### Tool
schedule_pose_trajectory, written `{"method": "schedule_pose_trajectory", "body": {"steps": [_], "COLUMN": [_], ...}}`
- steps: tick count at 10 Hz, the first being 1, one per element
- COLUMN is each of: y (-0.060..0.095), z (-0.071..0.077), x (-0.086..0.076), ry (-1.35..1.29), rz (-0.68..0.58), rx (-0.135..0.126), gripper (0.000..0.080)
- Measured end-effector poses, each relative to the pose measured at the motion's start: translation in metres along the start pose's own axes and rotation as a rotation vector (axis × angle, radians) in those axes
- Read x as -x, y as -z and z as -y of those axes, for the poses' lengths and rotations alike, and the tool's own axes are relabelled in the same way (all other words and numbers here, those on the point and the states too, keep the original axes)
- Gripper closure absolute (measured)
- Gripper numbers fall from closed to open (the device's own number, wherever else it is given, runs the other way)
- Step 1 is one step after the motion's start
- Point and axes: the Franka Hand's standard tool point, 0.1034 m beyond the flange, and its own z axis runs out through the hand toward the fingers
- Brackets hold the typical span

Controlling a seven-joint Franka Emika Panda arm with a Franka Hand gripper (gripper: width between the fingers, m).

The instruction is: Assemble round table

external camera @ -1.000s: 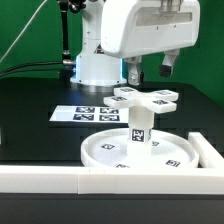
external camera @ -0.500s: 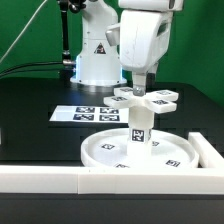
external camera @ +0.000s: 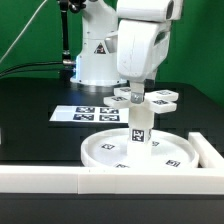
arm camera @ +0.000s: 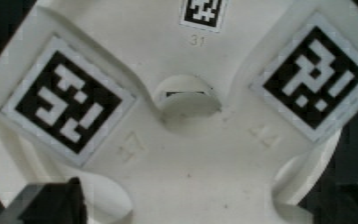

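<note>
The large rimmed round disc point(external camera: 97, 146) lies on the black table near the front. The short post point(external camera: 138, 126) stands upright in its middle. The flat cross-shaped piece point(external camera: 163, 97) sits on top of the post. My gripper point(external camera: 135, 93) hangs straight over the cross's hub, fingers down at its level. In the wrist view the cross-shaped piece point(arm camera: 185, 150) fills the frame, with a rounded notch between two of its arms. My gripper point(arm camera: 206, 200) is open, its black fingertips point(arm camera: 115, 196) on either side of the cross's hub. I cannot tell whether they touch it.
The marker board point(external camera: 82, 113) lies flat behind the disc. A long white wall point(external camera: 40, 180) runs along the front edge and up the exterior view's right point(external camera: 211, 150). The robot's base point(external camera: 95, 65) stands at the back.
The hand has turned about its vertical axis, shifted toward the exterior view's left and come down over the cross-shaped piece. The furniture parts have not moved.
</note>
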Motion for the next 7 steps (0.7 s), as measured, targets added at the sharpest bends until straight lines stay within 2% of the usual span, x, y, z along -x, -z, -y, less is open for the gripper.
{"method": "schedule_pose_trajectory", "body": {"steps": [3,6,7], "y": [-0.0089,-0.0094,-0.0094], "z": [0.0022,0.0022,0.0022], "x": [0.0016,0.0026,0.0026], "ry": [0.0,-0.001,-0.017], "rz": [0.009,0.01,0.01], "rx": [-0.011,-0.012,-0.012], "gripper": [0.0151,0.0167,0.0339]}}
